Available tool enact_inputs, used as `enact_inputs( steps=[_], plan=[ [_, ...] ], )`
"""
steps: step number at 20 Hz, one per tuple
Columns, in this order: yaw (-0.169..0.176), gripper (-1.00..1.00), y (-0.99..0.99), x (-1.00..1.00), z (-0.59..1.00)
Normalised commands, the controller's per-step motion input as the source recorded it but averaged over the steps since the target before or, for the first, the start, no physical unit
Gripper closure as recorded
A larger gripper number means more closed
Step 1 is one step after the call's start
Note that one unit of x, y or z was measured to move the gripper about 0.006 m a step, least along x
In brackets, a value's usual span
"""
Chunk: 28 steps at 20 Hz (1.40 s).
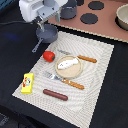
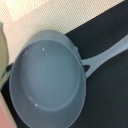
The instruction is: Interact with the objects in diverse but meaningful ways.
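The grey long-handled saucepan [image 1: 47, 34] sits at the far left corner of the beige placemat [image 1: 97, 85], its handle pointing toward the front left. My gripper [image 1: 42, 24] hangs right above the pan. In the wrist view the empty saucepan [image 2: 47, 80] fills the frame and no fingers show, but the gripper is open. The red tomato [image 1: 48, 56] lies in front of the pan. The flat white fish [image 1: 68, 63] lies on the round tan plate [image 1: 67, 74]. The yellow box [image 1: 27, 83] and brown sausage [image 1: 55, 94] lie near the mat's front edge.
A wooden-handled knife [image 1: 83, 58] lies behind the plate and a fork [image 1: 63, 80] in front of it. A pink toy stove [image 1: 107, 22] with black burners stands at the back, with a dark pot [image 1: 68, 10] and a bowl [image 1: 122, 16] on it.
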Motion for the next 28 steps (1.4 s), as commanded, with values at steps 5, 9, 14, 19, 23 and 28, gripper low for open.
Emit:
enact_inputs(
  steps=[5, 9, 14, 19, 23, 28],
  plan=[
    [0.0, -1.0, -0.47, 0.76, 0.13],
    [0.0, -1.0, -0.42, 0.78, 0.12],
    [0.033, -1.0, -0.54, 0.6, -0.06],
    [0.128, -1.0, -0.54, 0.32, -0.18],
    [0.095, -1.0, -0.36, 0.28, -0.13],
    [0.065, -1.0, -0.11, 0.13, -0.19]
  ],
)
